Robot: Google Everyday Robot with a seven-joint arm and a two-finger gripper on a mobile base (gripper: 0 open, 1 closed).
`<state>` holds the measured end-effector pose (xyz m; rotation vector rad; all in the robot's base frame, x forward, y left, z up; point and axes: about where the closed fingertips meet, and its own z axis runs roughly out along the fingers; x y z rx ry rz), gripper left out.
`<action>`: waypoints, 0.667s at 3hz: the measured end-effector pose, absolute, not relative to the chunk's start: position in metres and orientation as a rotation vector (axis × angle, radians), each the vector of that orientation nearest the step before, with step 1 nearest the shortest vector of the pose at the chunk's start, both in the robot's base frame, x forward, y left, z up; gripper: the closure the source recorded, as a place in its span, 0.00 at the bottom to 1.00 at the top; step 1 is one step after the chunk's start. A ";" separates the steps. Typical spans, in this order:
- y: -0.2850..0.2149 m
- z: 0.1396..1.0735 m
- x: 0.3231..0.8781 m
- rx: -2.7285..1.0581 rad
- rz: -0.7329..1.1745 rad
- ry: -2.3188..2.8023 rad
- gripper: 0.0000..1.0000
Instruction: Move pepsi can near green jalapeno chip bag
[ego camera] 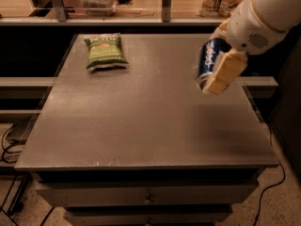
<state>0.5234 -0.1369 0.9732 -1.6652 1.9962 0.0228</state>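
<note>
Your gripper (212, 79) is at the right side of the table (141, 126), toward the far half, clamped on the pepsi can (210, 60). One tan finger (225, 72) lies across the can's right face; the other finger is hidden behind it. The can is tilted, with its silver end pointing down and to the near left and the white lettering facing you. It looks raised off the grey top rather than resting on it. The white arm (265, 13) comes in from the far right corner.

The green jalapeno chip bag (104, 51) lies flat on the far left part of the table, well apart from the can, with bare tabletop between them.

A drawer front (148, 194) sits under the near edge, and black cables (9, 145) trail on the floor at left.
</note>
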 end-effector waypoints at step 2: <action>-0.118 0.978 0.530 -1.639 0.089 1.957 1.00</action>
